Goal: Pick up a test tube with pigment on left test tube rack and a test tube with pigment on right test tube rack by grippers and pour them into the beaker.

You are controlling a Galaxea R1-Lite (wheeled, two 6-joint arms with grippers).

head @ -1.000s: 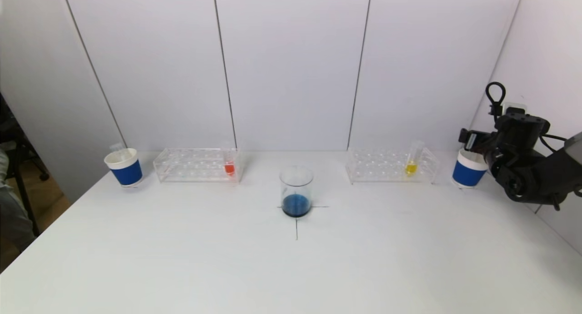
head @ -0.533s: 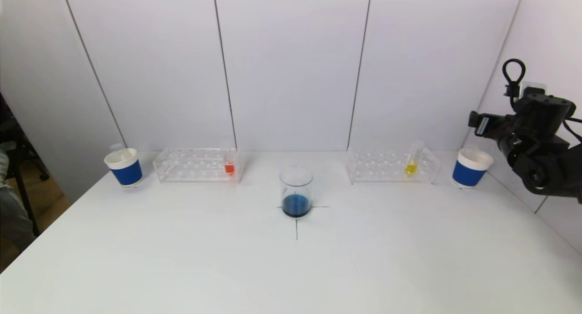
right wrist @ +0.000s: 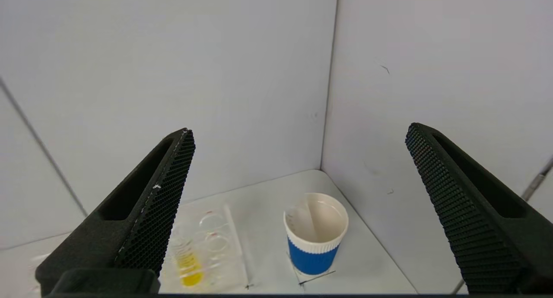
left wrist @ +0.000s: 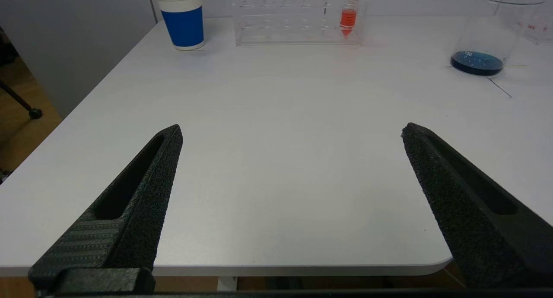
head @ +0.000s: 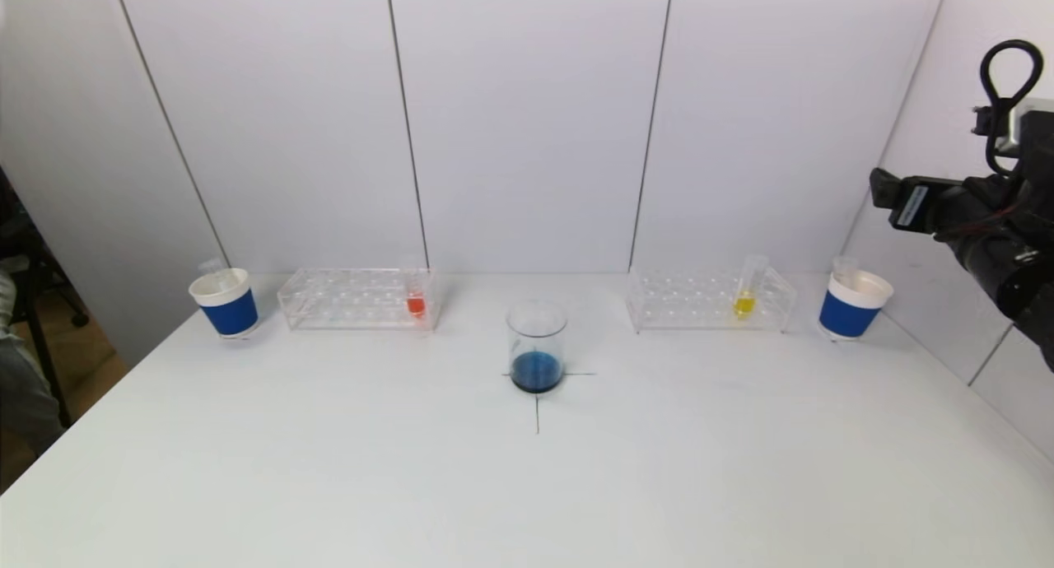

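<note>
A test tube with red pigment (head: 416, 301) stands at the right end of the clear left rack (head: 346, 298). A tube with yellow pigment (head: 745, 295) leans in the right rack (head: 692, 300). The glass beaker (head: 537, 346) between the racks holds dark blue liquid. My right gripper (head: 888, 193) hangs open and empty high at the far right, above and right of a blue cup (head: 853, 306). In the right wrist view the gripper (right wrist: 300, 131) looks down on that cup (right wrist: 315, 233) and the yellow tube (right wrist: 189, 261). My left gripper (left wrist: 290, 127) is open and empty over the table's near edge, far from the red tube (left wrist: 348, 17).
A second blue cup (head: 224, 303) with a clear tube in it stands left of the left rack. The right cup holds an empty clear tube (head: 843, 266). White walls close the back and right side. A black cross (head: 537, 403) marks the table under the beaker.
My right arm has risen and drawn back to the right, away from the right blue cup, whose clear tube now shows. The left side is unchanged.
</note>
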